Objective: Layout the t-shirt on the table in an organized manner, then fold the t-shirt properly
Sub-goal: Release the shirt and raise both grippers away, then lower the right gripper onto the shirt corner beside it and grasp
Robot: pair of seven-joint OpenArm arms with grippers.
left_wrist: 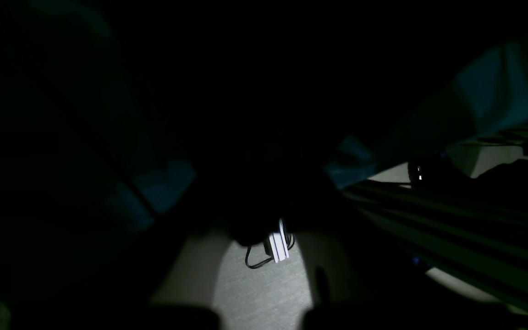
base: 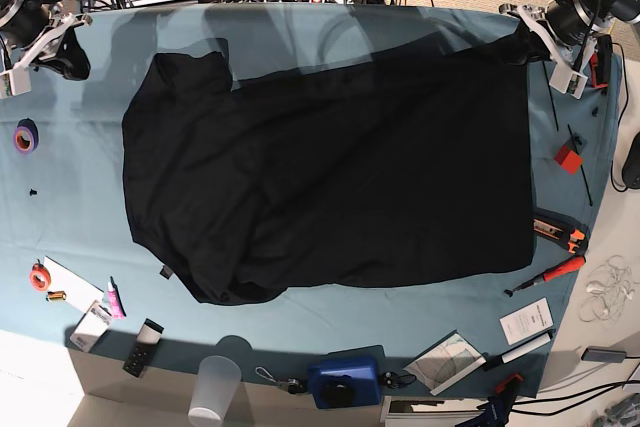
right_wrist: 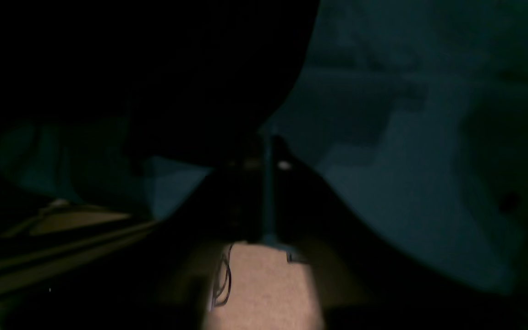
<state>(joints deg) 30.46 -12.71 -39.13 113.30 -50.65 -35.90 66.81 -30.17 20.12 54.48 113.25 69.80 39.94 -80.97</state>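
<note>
The black t-shirt [base: 340, 167] lies spread over most of the teal table [base: 300, 317], with a small grey tag [base: 165, 272] at its near left edge. My left gripper [base: 522, 47] is at the far right corner, shut on a pulled-up corner of the shirt; the left wrist view is too dark to show the grip. My right gripper [base: 68, 59] hovers at the far left, apart from the shirt. In the right wrist view its fingers [right_wrist: 245, 183] stand a narrow slit apart with teal cloth [right_wrist: 406, 160] and pale floor showing between them, and the t-shirt [right_wrist: 177, 68] lies beyond.
A purple tape roll [base: 25, 135] and an orange one [base: 38, 275] sit at the left edge. A plastic cup [base: 215, 387] and a blue object [base: 345, 379] stand at the front. A red block [base: 568, 157], orange-handled tools [base: 560, 232] and papers [base: 525, 319] lie on the right.
</note>
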